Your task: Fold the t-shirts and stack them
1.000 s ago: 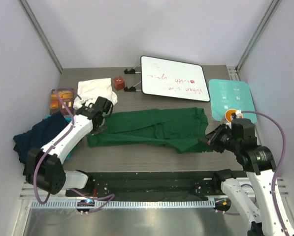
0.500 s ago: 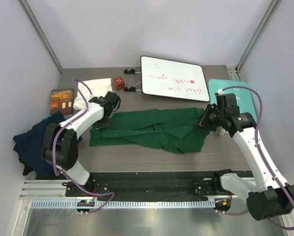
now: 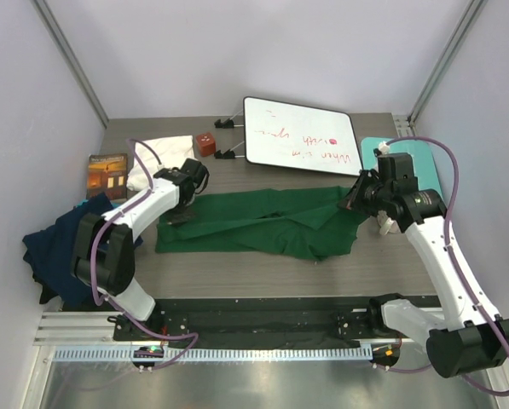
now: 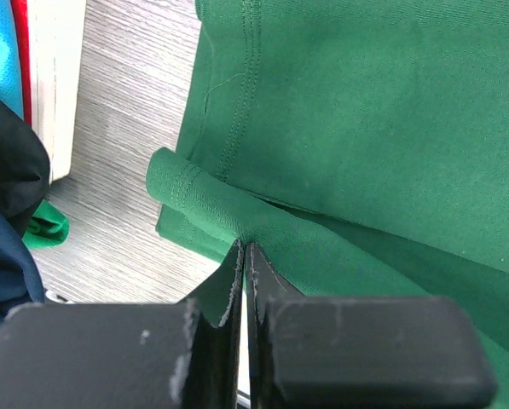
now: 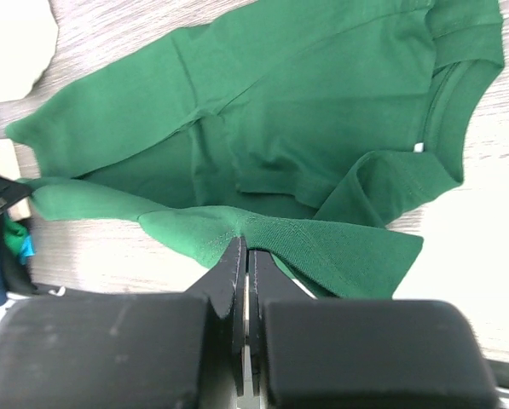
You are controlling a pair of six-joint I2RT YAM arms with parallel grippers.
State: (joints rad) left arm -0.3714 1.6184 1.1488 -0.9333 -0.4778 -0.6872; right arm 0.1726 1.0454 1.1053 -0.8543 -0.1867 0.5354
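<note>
The dark green t-shirt (image 3: 263, 223) is spread lengthwise across the middle of the table (image 3: 237, 268) and is clamped at both ends: the left gripper (image 4: 244, 254) is closed on a stitched hem fold, the right gripper (image 5: 243, 245) on doubled cloth near the collar. The two pinches are judged to be so placed that the long edge can be carried over evenly as one fold. The navy blue t-shirt (image 3: 62, 243) is heaped at the left edge, the cream-white t-shirt (image 3: 162, 153) at the far left.
</note>
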